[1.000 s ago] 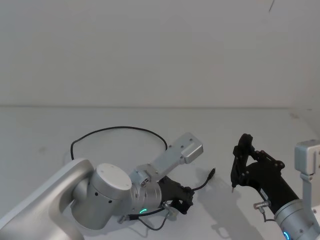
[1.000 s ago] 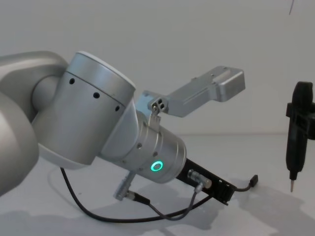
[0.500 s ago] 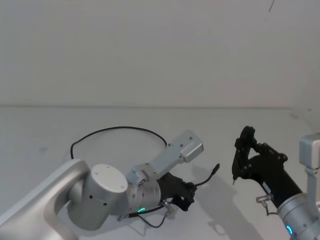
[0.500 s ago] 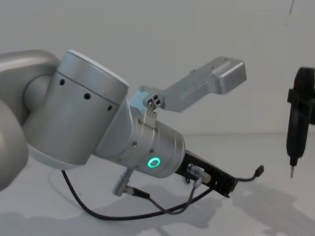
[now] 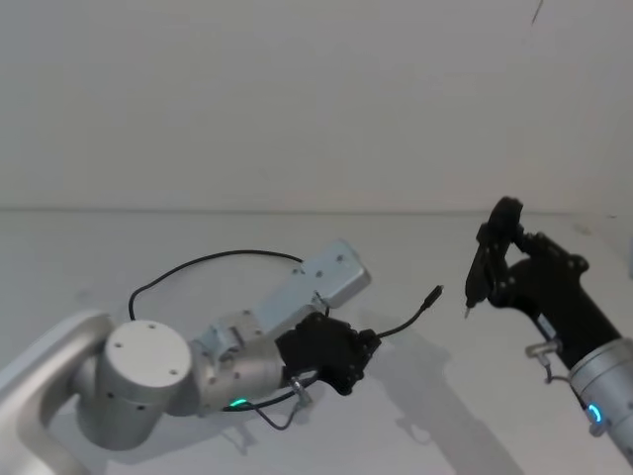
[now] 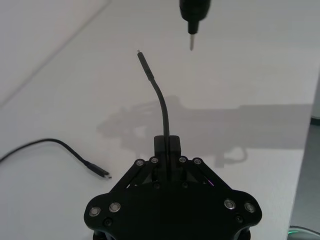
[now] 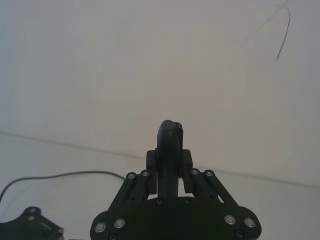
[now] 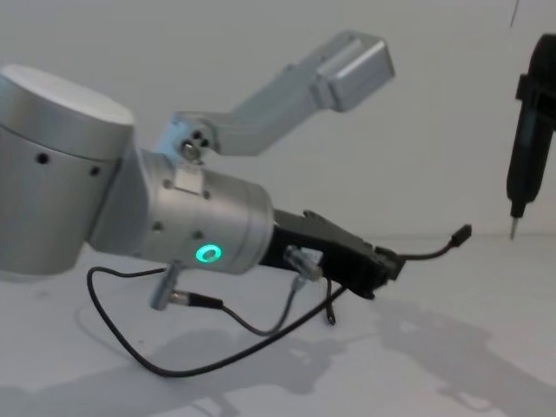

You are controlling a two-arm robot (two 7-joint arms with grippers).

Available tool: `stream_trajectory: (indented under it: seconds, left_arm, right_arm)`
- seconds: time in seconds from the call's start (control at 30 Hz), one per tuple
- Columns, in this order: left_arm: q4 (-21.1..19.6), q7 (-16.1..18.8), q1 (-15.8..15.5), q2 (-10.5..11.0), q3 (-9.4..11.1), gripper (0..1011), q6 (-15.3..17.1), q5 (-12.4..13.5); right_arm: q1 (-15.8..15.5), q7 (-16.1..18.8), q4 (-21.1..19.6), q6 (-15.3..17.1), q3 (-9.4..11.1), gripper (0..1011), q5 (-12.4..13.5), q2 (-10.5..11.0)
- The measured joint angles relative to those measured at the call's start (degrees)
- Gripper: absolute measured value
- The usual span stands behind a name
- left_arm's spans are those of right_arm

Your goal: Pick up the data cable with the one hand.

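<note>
Left gripper (image 5: pixel 363 347), clamped on the cable (image 5: pixel 227 257) near its plug (image 5: pixel 433 294), has lifted that end off the table (image 5: pixel 79 259), pick-up nearly done; right gripper (image 5: pixel 501 265) grips a tool (image 5: pixel 477 282) at right.

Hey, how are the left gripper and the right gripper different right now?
The left gripper is shut on the thin, bendy data cable; the right gripper is shut on a stiff pen-like tool. The left gripper reaches out low over the table, while the right gripper sits higher, its tool's tip pointing down. Both are black and two-jawed.
</note>
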Motion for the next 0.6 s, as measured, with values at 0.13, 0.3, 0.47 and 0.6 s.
stream_trajectory:
  seconds: [0.13,0.3,0.47,0.6]
  left_arm:
    - [-1.4,-1.5,0.3,1.8,-0.6,42,-2.2,-0.4]
    - [-3.0,-3.5,0.3,4.2,-1.1,42,-4.3,-0.7]
    - [-4.2,-5.0,0.3,6.1,-1.3,42,-5.8,-1.0]
    - [-4.7,-5.6,0.3,6.9,-1.4,42,-6.4,-1.0]
  right_arm:
    - [1.1,0.9,-0.2,0.0,0.6,279,0.6,-0.1]
    - [2.0,1.5,-0.1,0.0,1.0,279,1.0,-0.2]
    - [3.2,2.3,0.2,-0.3,1.5,279,1.6,-0.5]
    - [4.0,3.1,0.6,-0.5,1.8,279,2.2,-0.9]
